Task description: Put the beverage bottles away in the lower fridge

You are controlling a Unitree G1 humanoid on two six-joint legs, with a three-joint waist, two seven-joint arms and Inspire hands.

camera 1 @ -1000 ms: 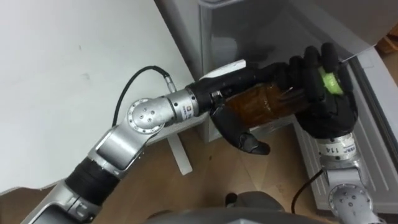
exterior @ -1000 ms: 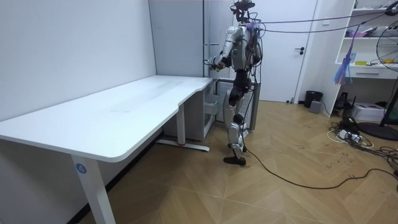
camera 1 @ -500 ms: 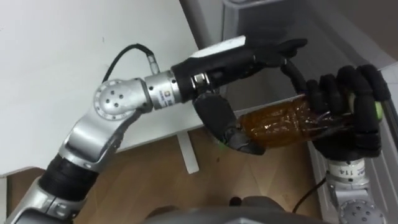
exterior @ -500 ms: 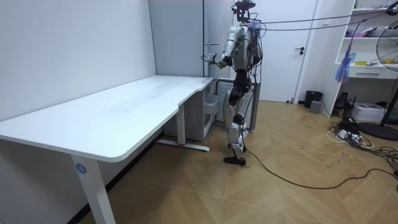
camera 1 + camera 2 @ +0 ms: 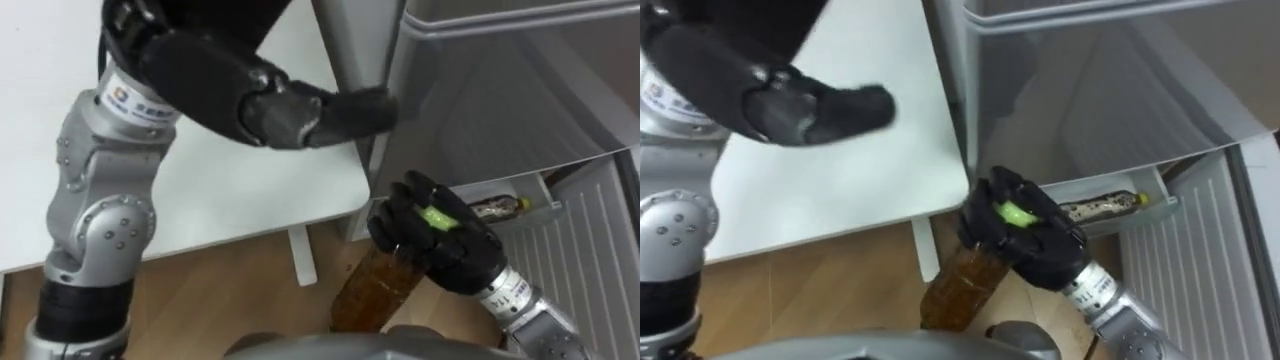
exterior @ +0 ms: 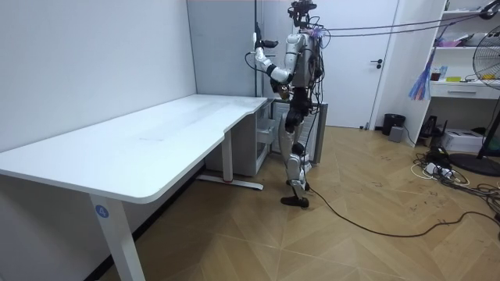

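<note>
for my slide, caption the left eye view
Right robot hand grips a bottle by its top beside the open fridge, left robot hand raised

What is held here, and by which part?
The right hand grips the brown bottle at its top end, round the green cap, its body hanging below. The left hand, up by the fridge, holds nothing.
</note>
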